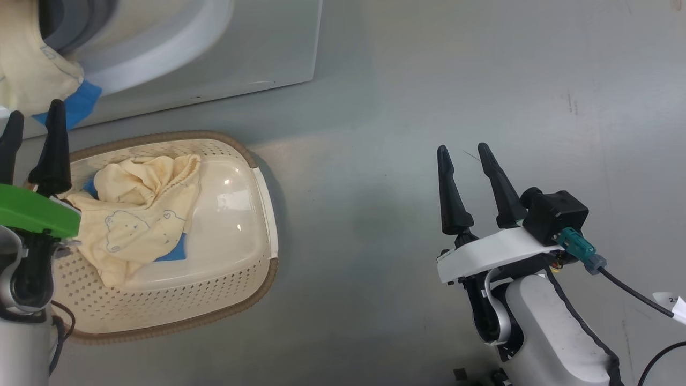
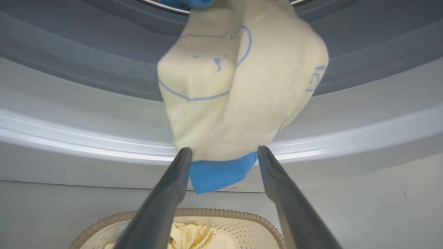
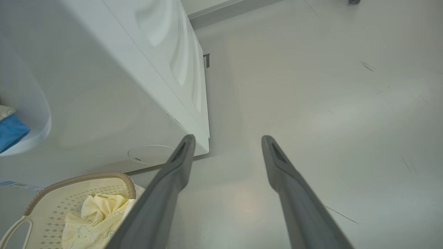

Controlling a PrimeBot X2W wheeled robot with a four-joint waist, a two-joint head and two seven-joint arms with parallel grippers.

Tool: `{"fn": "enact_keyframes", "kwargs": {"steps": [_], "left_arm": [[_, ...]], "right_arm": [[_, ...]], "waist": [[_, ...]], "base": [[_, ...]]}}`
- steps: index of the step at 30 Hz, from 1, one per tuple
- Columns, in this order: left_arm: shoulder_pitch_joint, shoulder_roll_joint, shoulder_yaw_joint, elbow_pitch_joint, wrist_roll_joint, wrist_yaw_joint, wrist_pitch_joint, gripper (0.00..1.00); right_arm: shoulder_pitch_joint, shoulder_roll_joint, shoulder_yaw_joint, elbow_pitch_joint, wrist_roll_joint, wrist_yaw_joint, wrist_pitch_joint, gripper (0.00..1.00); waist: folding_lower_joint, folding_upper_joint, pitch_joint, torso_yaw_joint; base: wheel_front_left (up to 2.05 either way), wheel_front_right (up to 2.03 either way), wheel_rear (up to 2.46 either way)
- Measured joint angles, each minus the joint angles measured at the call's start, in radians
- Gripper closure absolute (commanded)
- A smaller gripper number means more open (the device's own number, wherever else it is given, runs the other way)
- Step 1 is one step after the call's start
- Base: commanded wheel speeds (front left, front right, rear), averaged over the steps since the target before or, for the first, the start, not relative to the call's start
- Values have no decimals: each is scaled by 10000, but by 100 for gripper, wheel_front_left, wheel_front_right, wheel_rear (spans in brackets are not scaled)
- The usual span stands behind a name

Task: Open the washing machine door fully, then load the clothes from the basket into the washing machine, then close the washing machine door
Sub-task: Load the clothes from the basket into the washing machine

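A yellow garment (image 2: 238, 103) with a blue cloth (image 2: 218, 174) is hanging out of the mouth of the washing machine (image 1: 257, 53). The left gripper (image 2: 224, 152) is hovering at its lower edge, fingers spread, pinching nothing. More clothes (image 1: 139, 214) are lying in the basket (image 1: 214, 300) below. The right gripper (image 1: 461, 153) is hanging spread over the floor (image 1: 482, 80).

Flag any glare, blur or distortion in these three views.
Head view: glare spots inside the basket, washing machine soft. Left wrist view: wide-angle bowing of the machine's rim, fingers blurred. Right wrist view: pale sheen on the floor.
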Motion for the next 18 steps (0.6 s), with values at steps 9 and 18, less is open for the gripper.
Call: {"fn": "enact_keyframes", "kwargs": {"steps": [9,18], "left_arm": [[-920,-86,92,497,-10,309,301,0],[-1437,-138,79,857,-4,380,330,100]], "right_arm": [[-1,0,35,-2,27,0,0,0],[-6,2,44,-13,127,2,0,0]], "waist": [[0,0,112,-102],[0,0,218,-208]], "base": [[0,0,0],[0,0,0]]}}
